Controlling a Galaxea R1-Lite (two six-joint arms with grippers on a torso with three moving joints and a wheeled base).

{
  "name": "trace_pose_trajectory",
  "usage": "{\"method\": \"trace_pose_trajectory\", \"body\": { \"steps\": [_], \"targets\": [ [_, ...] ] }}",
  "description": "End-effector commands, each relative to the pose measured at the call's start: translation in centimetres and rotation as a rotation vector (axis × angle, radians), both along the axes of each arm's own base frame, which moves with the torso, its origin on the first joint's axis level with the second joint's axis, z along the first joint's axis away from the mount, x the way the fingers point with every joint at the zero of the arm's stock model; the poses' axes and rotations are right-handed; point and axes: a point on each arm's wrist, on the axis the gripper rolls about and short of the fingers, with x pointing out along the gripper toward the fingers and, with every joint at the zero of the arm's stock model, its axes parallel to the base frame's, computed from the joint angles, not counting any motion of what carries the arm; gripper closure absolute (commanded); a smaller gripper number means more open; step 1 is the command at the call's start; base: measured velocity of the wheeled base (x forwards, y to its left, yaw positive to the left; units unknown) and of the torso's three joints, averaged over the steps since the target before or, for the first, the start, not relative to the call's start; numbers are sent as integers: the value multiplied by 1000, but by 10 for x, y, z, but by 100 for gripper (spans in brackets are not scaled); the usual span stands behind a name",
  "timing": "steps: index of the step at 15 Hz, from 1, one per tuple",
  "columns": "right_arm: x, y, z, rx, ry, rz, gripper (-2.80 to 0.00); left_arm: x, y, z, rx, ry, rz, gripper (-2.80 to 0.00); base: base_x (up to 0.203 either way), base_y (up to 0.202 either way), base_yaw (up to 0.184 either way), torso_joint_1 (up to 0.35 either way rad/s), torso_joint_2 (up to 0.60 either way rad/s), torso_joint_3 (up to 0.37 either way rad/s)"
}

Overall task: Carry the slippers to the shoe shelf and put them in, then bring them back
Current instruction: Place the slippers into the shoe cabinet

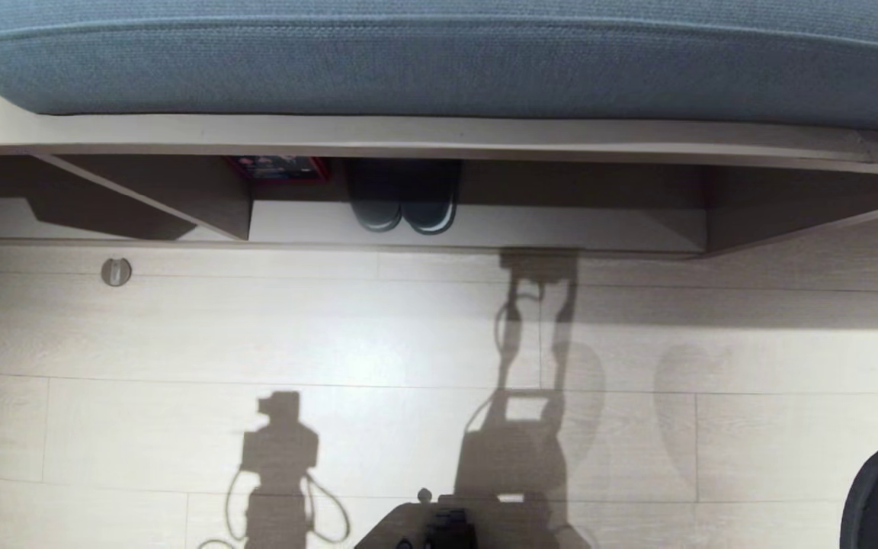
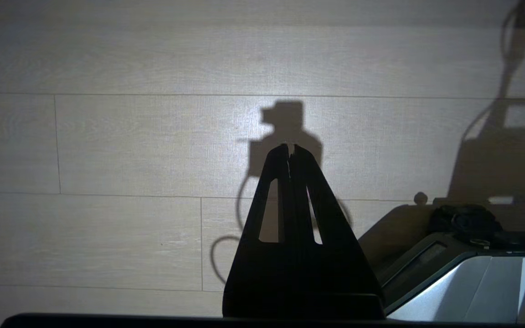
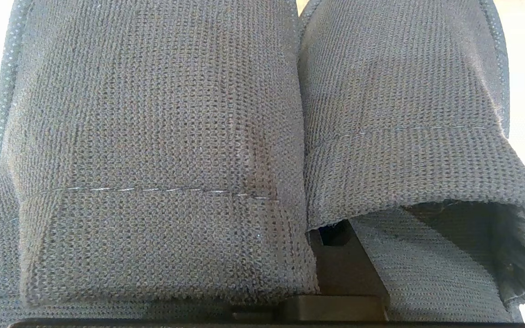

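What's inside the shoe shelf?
Inside the shoe shelf sits a dark pair of shoes with pale rims, and a red box beside them, further in. The top board covers the rest of both.

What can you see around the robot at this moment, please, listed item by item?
slippers: one pair, dark knit, held in the right hand
shoe shelf: one, beige wood grain, across the top of the head view
cushion: one, blue-grey, on top of the shelf
rimmed slippers: one pair, dark with pale sole rims, in the shelf's middle compartment
flat item: one, red, at the back of that compartment
round stud: one, metal, on the floor before the shelf
floor: pale planks
left hand: black, shut, empty, over the floor
right hand: black, shut on the slippers
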Motion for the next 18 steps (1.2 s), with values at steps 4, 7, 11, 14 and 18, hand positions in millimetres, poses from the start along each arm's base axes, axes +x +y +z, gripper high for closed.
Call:
{"method": "trace_pose_trajectory", "body": {
  "steps": [4, 7, 11, 14, 18],
  "targets": [
    [0, 0, 0, -7, 0, 1, 0, 0, 0, 0, -1, 0, 0, 0, 0, 0, 0, 5, 1, -194],
    [0, 0, 0, -1, 0, 0, 0, 0, 0, 0, -1, 0, 0, 0, 0, 0, 0, 1, 2, -201],
    [0, 0, 0, 2, 0, -6, 0, 0, 0, 0, -1, 0, 0, 0, 0, 0, 0, 3, 3, -196],
    [0, 0, 0, 5, 2, -6, 0, 0, 0, 0, -1, 0, 0, 0, 0, 0, 0, 2, 2, -201],
    [0, 0, 1, 34, -3, -7, 0, 0, 0, 0, -4, -1, 0, 0, 0, 0, 0, 3, 4, -194]
  ]
}}
